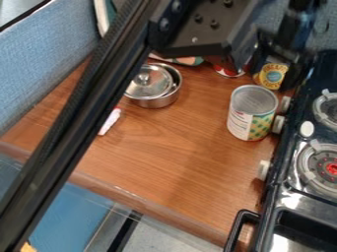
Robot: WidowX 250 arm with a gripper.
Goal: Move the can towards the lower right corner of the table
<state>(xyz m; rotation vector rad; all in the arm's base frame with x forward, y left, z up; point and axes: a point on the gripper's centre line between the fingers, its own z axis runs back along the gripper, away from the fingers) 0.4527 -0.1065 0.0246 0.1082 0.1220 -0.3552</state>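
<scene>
The black gripper (pixel 282 53) hangs at the upper right, over the back of the table beside the stove. Directly below it is a small can with a yellow label (pixel 272 75), partly hidden by the gripper's dark parts. Whether the gripper touches this can, I cannot tell. A larger can (pixel 252 113) with a white, green and yellow label and a bare metal top stands upright on the wooden table (pixel 164 152), in front of the small one and close to the stove knobs.
A metal pot with a lid (pixel 152 84) sits at the back left. Behind the larger can is a red can (pixel 229 69), partly covered. A white object (pixel 110 121) lies beside the arm. The stove (pixel 289 194) with its knobs and black handle borders the table's right side.
</scene>
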